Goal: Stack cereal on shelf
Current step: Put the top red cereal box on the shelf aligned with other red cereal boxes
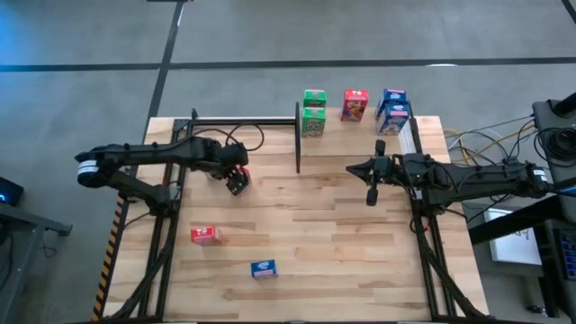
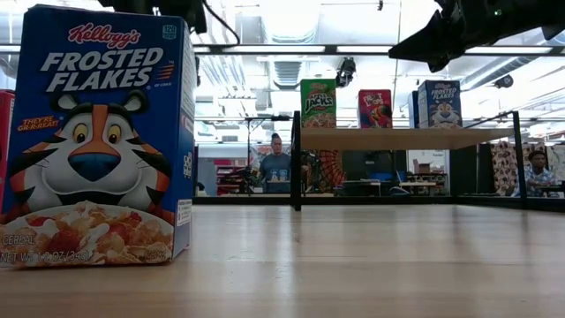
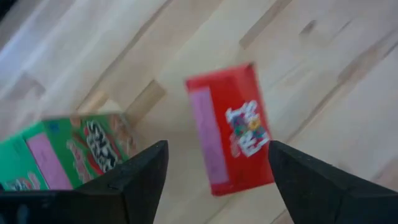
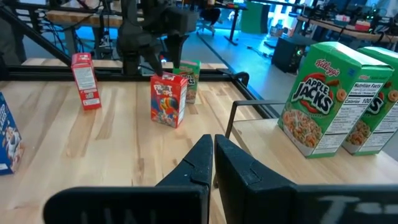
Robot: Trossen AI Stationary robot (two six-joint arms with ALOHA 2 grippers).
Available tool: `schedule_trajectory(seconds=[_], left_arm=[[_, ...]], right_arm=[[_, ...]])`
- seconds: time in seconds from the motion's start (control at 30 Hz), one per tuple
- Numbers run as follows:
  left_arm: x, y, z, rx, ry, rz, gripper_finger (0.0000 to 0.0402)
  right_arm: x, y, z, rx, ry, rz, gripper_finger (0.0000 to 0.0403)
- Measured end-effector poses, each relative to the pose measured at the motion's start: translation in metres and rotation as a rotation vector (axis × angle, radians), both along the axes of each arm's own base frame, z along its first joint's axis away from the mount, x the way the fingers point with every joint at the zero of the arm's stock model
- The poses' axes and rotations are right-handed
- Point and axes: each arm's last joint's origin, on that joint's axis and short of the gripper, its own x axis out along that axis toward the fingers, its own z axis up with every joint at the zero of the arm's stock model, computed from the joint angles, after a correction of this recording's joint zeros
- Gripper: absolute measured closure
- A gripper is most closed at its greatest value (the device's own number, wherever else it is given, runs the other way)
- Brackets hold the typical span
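1. Cereal boxes partly shelved: green boxes [image 1: 313, 112], a red one [image 1: 355, 104] and blue ones [image 1: 393, 110] stand along the shelf [image 1: 360, 129] at the far edge of the tabletop [image 1: 324, 234]; a red box [image 1: 206, 235] and a blue box [image 1: 263, 268] wait on the near boards
2. Left gripper [image 1: 237, 180] hangs over a red box [image 3: 233, 127] standing on the tabletop, a green box [image 3: 68, 152] just beside it; fingers [image 3: 134, 180] spread wide to either side of the red box, gripping nothing
3. Right gripper [image 1: 372, 193] hovers mid-table near the shelf end, fingers [image 4: 198, 163] pressed together, empty; waiting
4. Judgement: the step in hand looks like a fresh approach at this red box; to do it well, keep the fingers wide while coming straight down, so neither pad drags the red box over or nudges the green neighbour
5. For the grasp, square the fingers to the box's broad faces first; it sits skewed between them now
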Motion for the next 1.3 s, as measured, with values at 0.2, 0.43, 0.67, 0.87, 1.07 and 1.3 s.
schedule_trajectory(seconds=[0.2, 0.43, 0.67, 0.87, 1.07, 1.3], left_arm=[[0.003, 0.001, -0.003, -0.003, 0.004, 0.0, 0.0141], [-0.002, -0.001, 0.003, 0.004, -0.028, -0.004, 0.0141], [-0.001, -0.002, 0.004, -0.024, -0.057, -0.004, 0.0141], [0.006, -0.002, -0.002, -0.053, -0.048, -0.016, 0.0141], [0.013, 0.0, -0.012, -0.051, -0.007, -0.013, 0.0141], [0.019, 0.001, -0.019, -0.052, 0.024, -0.029, 0.0143]], right_arm=[[0.0, 0.0, 0.0, 0.0, 0.001, 0.0, 0.0394], [0.0, 0.0, 0.0, 0.001, 0.001, -0.001, 0.0394], [0.0, 0.0, 0.0, 0.002, 0.0, -0.001, 0.0394], [0.0, 0.0, 0.0, 0.002, 0.0, -0.001, 0.0394], [0.0, 0.0, 0.0, 0.002, 0.001, -0.001, 0.0394], [0.0, 0.0, 0.0, 0.002, 0.002, -0.002, 0.0394]])
